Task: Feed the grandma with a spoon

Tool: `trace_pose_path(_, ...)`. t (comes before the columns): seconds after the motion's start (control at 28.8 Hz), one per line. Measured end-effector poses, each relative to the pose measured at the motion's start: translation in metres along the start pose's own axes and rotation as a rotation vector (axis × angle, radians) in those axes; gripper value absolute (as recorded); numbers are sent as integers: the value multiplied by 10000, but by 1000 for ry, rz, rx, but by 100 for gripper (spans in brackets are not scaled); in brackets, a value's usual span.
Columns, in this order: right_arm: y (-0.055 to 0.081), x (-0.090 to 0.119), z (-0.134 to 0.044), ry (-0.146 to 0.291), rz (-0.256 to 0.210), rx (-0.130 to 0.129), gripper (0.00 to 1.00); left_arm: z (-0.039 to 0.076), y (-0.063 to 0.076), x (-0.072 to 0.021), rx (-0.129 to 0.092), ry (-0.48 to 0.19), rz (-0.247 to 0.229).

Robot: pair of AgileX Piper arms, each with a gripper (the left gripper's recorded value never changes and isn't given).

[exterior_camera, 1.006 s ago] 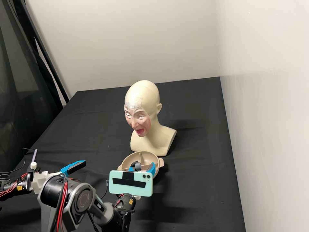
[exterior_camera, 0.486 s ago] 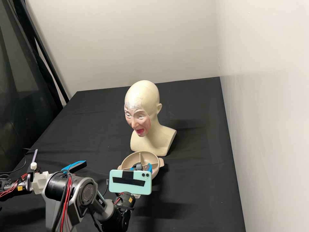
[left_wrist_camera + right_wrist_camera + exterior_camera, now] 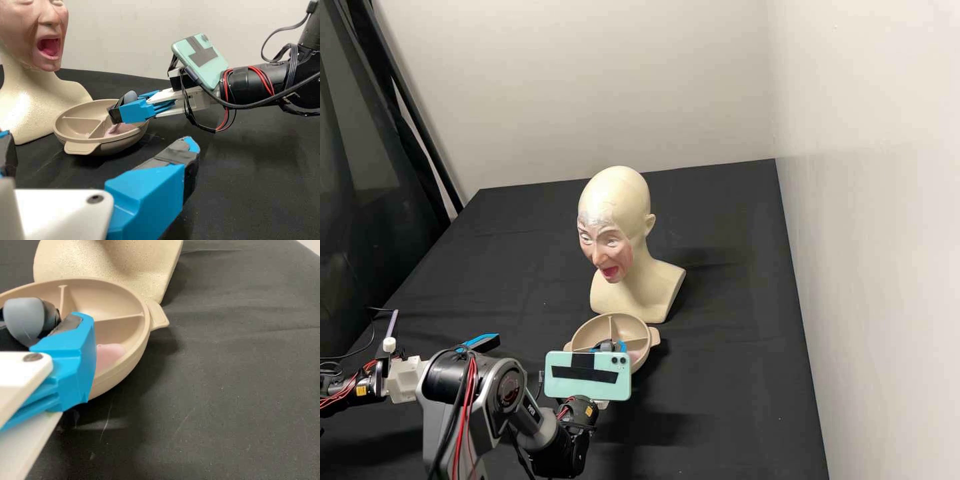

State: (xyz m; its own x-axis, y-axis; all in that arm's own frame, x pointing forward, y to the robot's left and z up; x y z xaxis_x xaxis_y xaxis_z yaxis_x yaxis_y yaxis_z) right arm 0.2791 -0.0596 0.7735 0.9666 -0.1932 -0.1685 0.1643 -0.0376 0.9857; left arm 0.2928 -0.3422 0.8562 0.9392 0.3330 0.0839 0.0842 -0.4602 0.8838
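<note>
Right tool [image 3: 122, 105] holds a spoon [image 3: 129, 96] over the bowl [image 3: 640, 331].
From up high, a green phone [image 3: 588, 375] covers most of that tool. The left wrist view shows it pinching the grey spoon, just in front of the grandma head [image 3: 617, 227] on the black table [image 3: 733, 320]. The right wrist view shows a pink lump [image 3: 107, 355] in the bowl. The left tool [image 3: 97, 152] is spread wide.

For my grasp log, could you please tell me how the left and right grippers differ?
The right gripper is shut on a grey spoon handle; the left gripper is open and empty. The right is over the divided bowl; the left is apart from it. Both have blue fingers.
</note>
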Motion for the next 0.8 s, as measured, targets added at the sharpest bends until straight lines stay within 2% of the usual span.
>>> trace_pose_path(0.8,-24,129,-86,-2,27,18,0,-9,-24,14,-2,4,-8)
